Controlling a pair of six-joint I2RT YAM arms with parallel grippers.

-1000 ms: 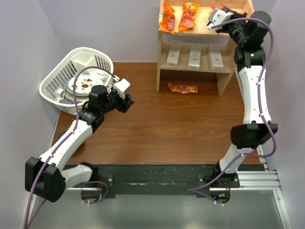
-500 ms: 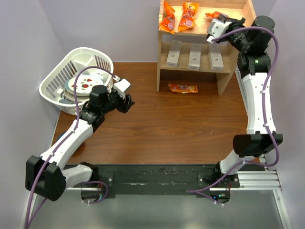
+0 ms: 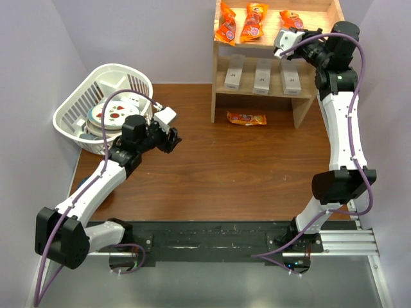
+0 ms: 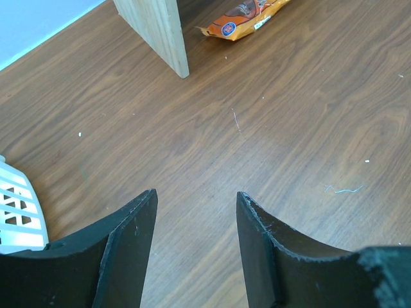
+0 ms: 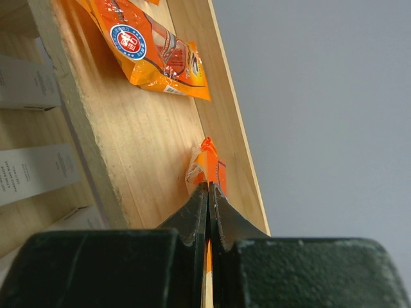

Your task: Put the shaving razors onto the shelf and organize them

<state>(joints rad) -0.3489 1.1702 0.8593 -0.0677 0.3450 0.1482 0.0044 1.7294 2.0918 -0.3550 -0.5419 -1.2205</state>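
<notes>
Left gripper (image 4: pixel 192 200) part open, empty, above table (image 3: pixel 225 173) by white basket (image 3: pixel 69 106). Three razor boxes (image 3: pixel 262 76) in row on shelf (image 3: pixel 300 109) lower level; we judge razor placing done. Right gripper (image 5: pixel 209 187) pinched shut on orange snack packet (image 5: pixel 205 163) at top level. Loose packet (image 3: pixel 246 118) on table under shelf.

Snack packets (image 3: pixel 254 22): three, orange, lay side by side up high at the back.
Loose packet (image 3: pixel 246 118): lay flat on the brown table (image 3: pixel 225 173).
Basket (image 3: pixel 137 85): white, slatted, stood far left.
Plates (image 3: pixel 112 115): lay inside it.
</notes>
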